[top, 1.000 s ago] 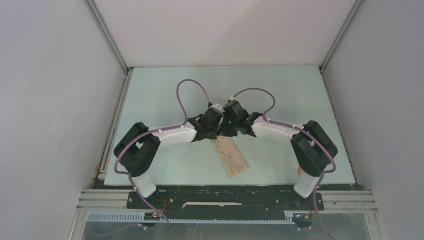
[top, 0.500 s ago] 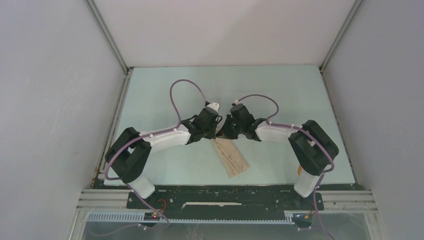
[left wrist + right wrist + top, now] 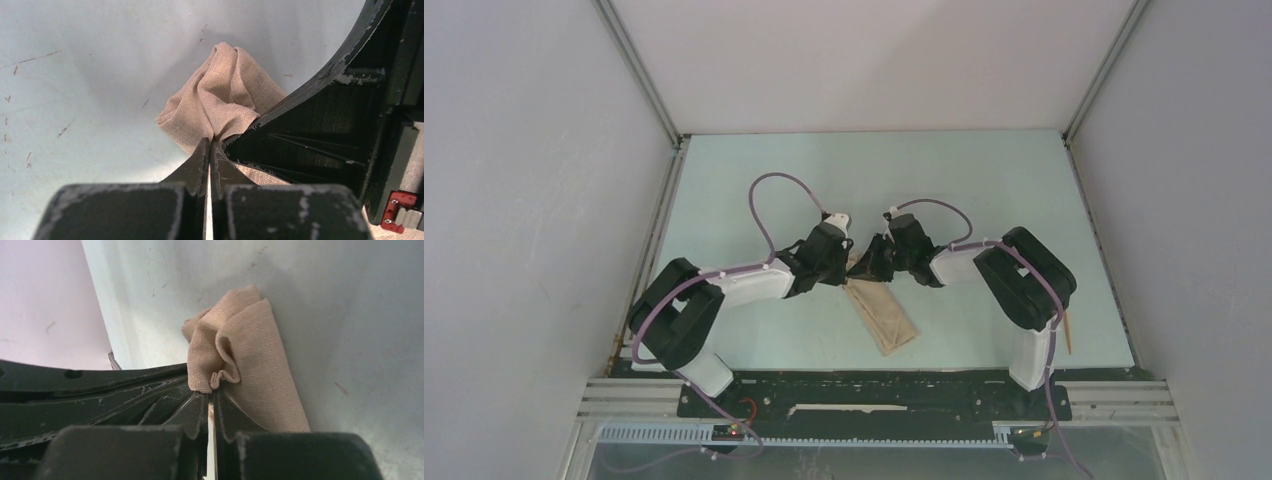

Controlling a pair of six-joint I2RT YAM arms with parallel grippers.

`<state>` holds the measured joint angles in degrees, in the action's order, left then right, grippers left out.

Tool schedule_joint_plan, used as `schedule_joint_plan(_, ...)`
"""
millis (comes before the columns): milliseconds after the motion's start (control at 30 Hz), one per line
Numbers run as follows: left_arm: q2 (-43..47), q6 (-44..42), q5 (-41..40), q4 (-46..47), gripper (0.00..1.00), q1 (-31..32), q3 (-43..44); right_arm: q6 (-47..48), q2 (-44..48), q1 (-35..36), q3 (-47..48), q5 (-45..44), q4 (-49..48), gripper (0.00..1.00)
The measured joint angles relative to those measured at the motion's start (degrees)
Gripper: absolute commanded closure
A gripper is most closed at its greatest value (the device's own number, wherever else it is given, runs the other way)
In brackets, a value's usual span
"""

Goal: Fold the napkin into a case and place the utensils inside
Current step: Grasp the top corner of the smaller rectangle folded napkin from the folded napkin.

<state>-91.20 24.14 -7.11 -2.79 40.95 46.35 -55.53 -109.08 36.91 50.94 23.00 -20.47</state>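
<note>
Near the middle of the table (image 3: pixel 754 180), the left gripper (image 3: pixel 210 146) and right gripper (image 3: pixel 212 392) each pinched tight the bunched far end of the soft beige-tan cloth napkin (image 3: pixel 889 318), where uneven pulling might undo its folds.

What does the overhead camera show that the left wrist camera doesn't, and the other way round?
Only the overhead view: the napkin's whole folded strip running toward the near edge, and one orange stick lying near the right edge of the table. Only the left wrist view: the left gripper shut on a bunched fold. Both: the napkin's far end gathered up off the pale surface.
</note>
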Motion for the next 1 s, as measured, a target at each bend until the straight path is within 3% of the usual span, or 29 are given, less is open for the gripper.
schedule_joint_plan(67,0.3,0.3,0.0,1.0,1.00,0.0,-0.8,0.8,0.0,-0.3,0.0,1.2,-0.5,0.79)
schedule_joint_plan(300,1.1,1.0,0.3,2.5,1.00,-0.3,-1.3,4.8,1.7,-1.4,0.0,3.3,0.3,0.67)
schedule_joint_plan(700,1.1,1.3,1.4,3.8,1.00,-0.5,-1.7,7.7,4.8,-1.6,0.1,2.9,2.7,0.64)
schedule_joint_plan(800,1.1,1.3,1.6,4.0,1.00,-0.5,-1.7,8.5,4.7,-1.5,1.6,2.4,4.9,0.69)
schedule_joint_plan(900,1.2,1.4,1.6,4.0,1.00,-0.5,-1.7,9.4,4.7,-1.2,3.2,1.7,6.1,0.96)
schedule_joint_plan(933,1.2,1.4,1.6,4.0,1.00,-0.5,-1.7,9.7,4.7,-1.1,3.5,1.4,6.3,1.00)
schedule_joint_plan(1000,1.3,1.4,1.6,4.0,1.00,-0.6,-1.7,10.1,4.7,-0.8,3.8,0.7,7.5,1.00)
